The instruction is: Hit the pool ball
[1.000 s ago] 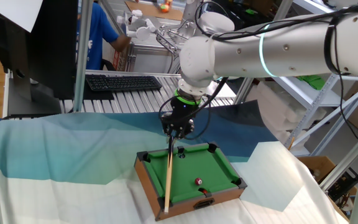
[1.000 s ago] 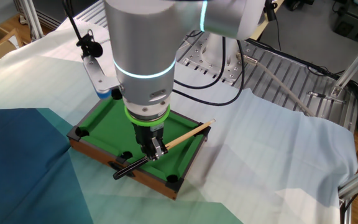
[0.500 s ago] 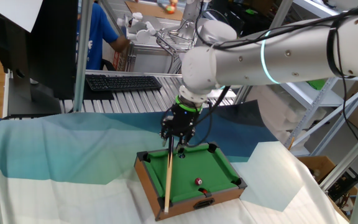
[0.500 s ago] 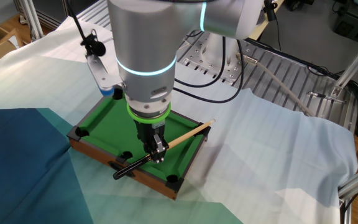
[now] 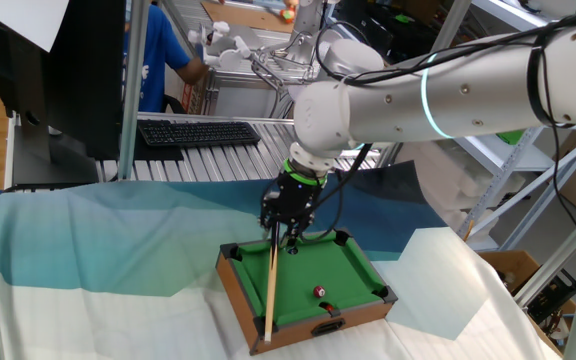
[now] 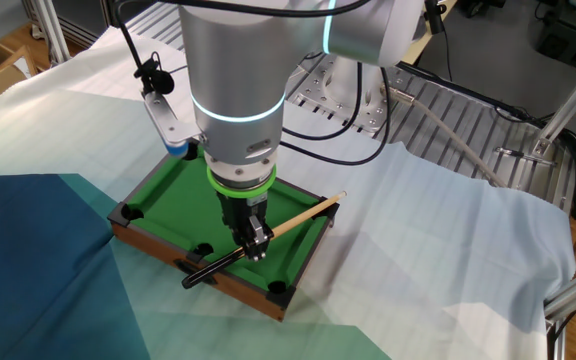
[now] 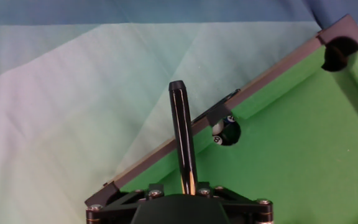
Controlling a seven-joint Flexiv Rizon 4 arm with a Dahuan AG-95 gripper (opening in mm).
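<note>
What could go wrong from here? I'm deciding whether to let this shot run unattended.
The gripper holds the cue near its dark butt end, so the long free tip could swing wide and miss the pool ball.

The cue rests across the mini pool table rim; a hard push might catch the rail and shove the table over the cloth.

The ball sits near a rail, so a glancing hit may barely move it.

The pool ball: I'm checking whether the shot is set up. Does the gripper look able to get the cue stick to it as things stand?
Probably not yet. The gripper holds the cue stick along one rail of the mini pool table, while the pool ball sits off to its side on open felt; nothing blocks it, but the stick needs re-aiming.
</note>
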